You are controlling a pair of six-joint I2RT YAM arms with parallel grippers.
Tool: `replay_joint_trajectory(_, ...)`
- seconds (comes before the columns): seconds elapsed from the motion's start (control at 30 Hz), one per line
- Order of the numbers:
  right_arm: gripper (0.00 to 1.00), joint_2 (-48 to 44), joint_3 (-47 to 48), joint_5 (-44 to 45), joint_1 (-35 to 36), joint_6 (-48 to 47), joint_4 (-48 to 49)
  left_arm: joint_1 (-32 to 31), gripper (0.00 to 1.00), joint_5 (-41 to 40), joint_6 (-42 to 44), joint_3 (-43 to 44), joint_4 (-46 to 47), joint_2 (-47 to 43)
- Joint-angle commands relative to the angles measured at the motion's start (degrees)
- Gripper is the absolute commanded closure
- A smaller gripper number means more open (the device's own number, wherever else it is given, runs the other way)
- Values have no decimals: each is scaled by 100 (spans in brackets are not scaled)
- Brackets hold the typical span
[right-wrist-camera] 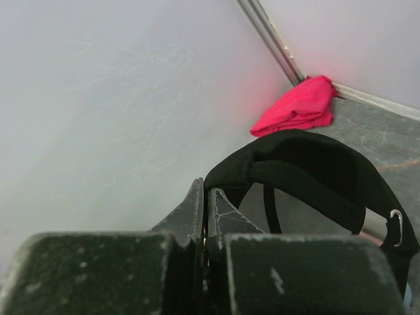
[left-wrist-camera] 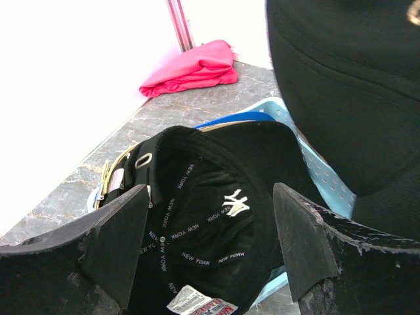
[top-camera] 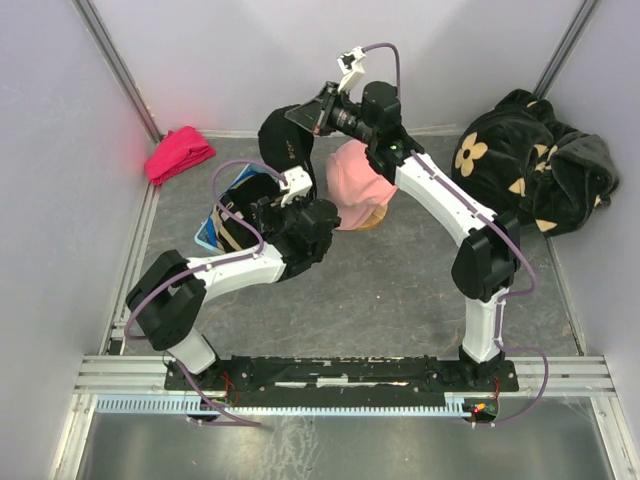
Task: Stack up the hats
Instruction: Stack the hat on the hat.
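- Two arms are stretched out over the grey table (top-camera: 400, 290), both working its far left part.
- Big black plush fabric (top-camera: 540, 165) with beige flowers sits heaped in the far right corner, well away from the action.
- Up in the air, the plain black cap (top-camera: 283, 145) hangs above the far side of the table. The right wrist view shows its open back and strap arching out from the fingertips.
- Pink cap (top-camera: 355, 185) lies near the middle of the far side, partly under the right arm. It rests on a tan cap (top-camera: 368, 221), of which only an edge peeks out on the near side.
- Light blue plastic basket stands on the table at the left, opening upward, with small holes in its sides.
- Nested inside it, the black cap with white lettering (left-wrist-camera: 210, 216) is upside down, its taped seams and a label in plain sight.
- Small red-pink cloth bundle (top-camera: 180, 153) is tucked against the far left wall, apart from every cap.
- Left gripper (left-wrist-camera: 210, 197) hovers over the basket with jaws spread wide, one finger on each side of the lettered cap, holding nothing.
- Right gripper (right-wrist-camera: 205, 190) has its fingers pressed tight together, pinching the edge of the plain black cap.
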Motion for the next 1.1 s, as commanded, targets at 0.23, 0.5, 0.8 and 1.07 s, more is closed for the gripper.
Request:
replay_joint_trajectory(0.23, 99, -449, -678, -473, -582, 799, 1594, 56, 22, -42, 1579, -293, 2414, 252)
replay_joint_trajectory(0.5, 99, -298, -528, -601, -637, 985, 1699, 57, 14, -36, 2437, -509, 3592, 291)
replay_joint_trajectory(0.8, 99, -408, -870, -666, -674, 935, 1849, 63, 5, 125, 304, -369, 1227, -130)
replay_joint_trajectory(1.07, 99, -502, -1506, -753, -951, 1122, 2388, 65, 4, 180, 12, -190, 737, -119)
